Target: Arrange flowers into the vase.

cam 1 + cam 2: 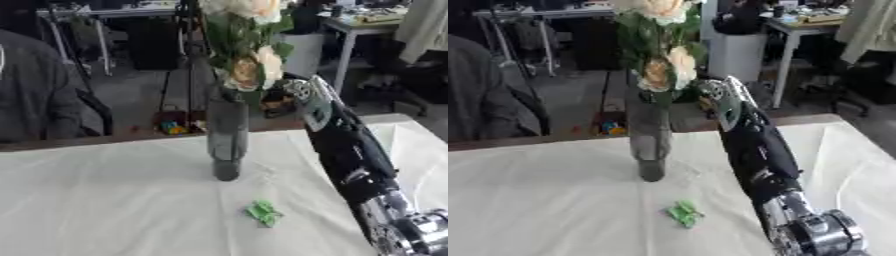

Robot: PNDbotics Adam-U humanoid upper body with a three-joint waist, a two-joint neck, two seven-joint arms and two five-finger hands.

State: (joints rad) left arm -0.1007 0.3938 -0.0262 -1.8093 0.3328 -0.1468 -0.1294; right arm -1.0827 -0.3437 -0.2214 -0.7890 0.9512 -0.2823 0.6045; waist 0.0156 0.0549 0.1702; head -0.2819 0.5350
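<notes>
I see the vase (227, 137) standing upright on the white table (105, 200), a little back from the middle, dark grey and narrow. The flowers (248, 70) are in it: cream blooms with green leaves rising out of its mouth, one bloom low just above the rim and more near the top edge of the view.

My right arm (350, 155) comes in from the lower right and reaches up and away toward the vase. My right hand (721, 97) sits just to the right of the vase's mouth, right against the lower leaves and the low bloom. I cannot tell whether its fingers are apart or closed on a stem; the leaves and the hand's own back hide them.

On the cloth in front of the vase, apart from it and nearer to me, lies a small green scrap (263, 213), perhaps a leaf piece. It is just left of my forearm, not touching it.

My left hand shows in neither view.
</notes>
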